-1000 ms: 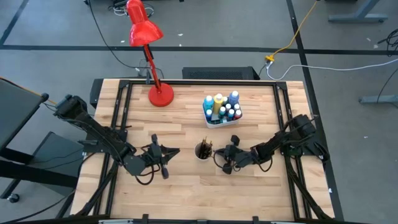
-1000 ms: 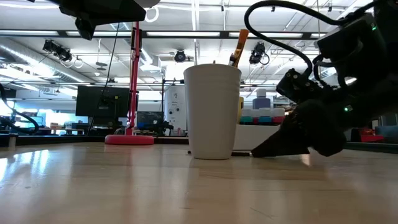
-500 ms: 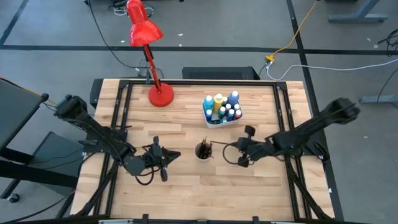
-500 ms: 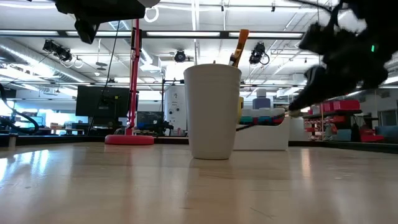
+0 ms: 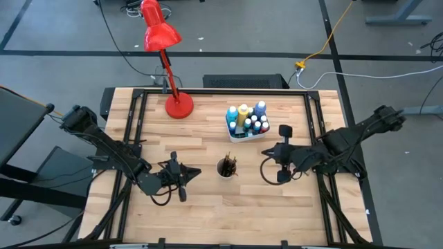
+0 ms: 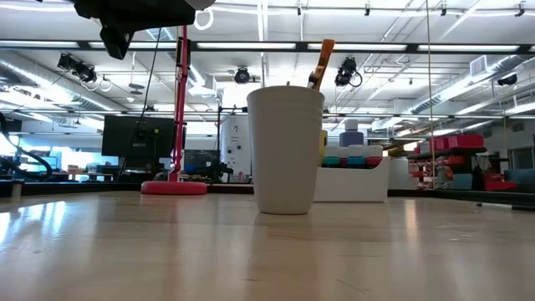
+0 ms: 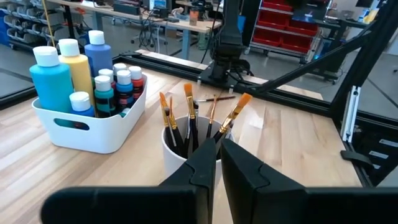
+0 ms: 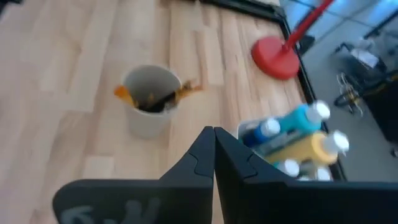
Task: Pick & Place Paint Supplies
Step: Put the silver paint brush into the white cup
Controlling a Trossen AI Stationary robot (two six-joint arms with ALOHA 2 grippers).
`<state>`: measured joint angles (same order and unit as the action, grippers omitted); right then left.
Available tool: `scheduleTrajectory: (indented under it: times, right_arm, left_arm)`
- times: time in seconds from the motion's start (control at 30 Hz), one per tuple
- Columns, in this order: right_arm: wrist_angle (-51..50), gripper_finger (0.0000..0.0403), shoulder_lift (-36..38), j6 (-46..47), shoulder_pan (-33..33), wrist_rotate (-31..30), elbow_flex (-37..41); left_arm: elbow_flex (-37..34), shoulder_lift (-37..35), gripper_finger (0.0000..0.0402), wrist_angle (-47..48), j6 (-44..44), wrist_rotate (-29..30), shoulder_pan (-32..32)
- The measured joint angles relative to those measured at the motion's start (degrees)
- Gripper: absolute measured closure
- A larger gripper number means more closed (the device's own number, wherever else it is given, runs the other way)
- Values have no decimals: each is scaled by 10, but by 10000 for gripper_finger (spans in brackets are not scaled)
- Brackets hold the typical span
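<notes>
The left gripper (image 5: 181, 173) hovers over the wooden table (image 5: 208, 207) just left of the white cup (image 5: 225, 167), its 2 dark fingers clenched together with nothing between them. In the left wrist view the cup (image 7: 186, 146) sits just beyond the fingertips, holding 5 thin brushes (image 7: 189, 118) that stand bristles-up and fan outward. Behind and to the right of the cup, a white plastic bin (image 5: 247, 133) holds the upright paint bottles (image 5: 243, 119), blue, yellow and smaller capped ones. The right gripper (image 5: 282, 153) hangs above the table right of the cup and just in front of the bin, fingers pressed shut, empty. A red lamp (image 5: 178, 105) stands behind and left of the cup.
</notes>
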<state>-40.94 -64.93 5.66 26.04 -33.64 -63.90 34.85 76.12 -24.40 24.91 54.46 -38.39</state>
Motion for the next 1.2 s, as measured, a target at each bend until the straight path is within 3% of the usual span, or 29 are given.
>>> scheduleTrajectory:
  times: [0.2, 0.37, 0.63, 0.73, 0.9, 1.2]
  right_arm:
    - [-2, 400, -27, 50, 0, 72, -10]
    - [-55, 391, -50, 90, -7, 87, -10]
    - [-304, 321, -79, 365, -46, 49, 15]
    - [-346, 292, -79, 488, -64, 94, 58]
    - [-311, 260, -78, 586, -97, 208, 157]
    - [-199, 249, -78, 571, -195, 234, 280]
  left_arm:
    - [0, 0, 368, 2, 11, -3, 0]
    - [0, 0, 368, 2, 13, -3, 0]
    - [0, 0, 368, 1, 18, -2, 0]
    - [0, 0, 368, 1, 19, -2, 0]
    - [0, 0, 368, 1, 19, -1, 0]
    - [0, 0, 368, 0, -10, 24, 0]
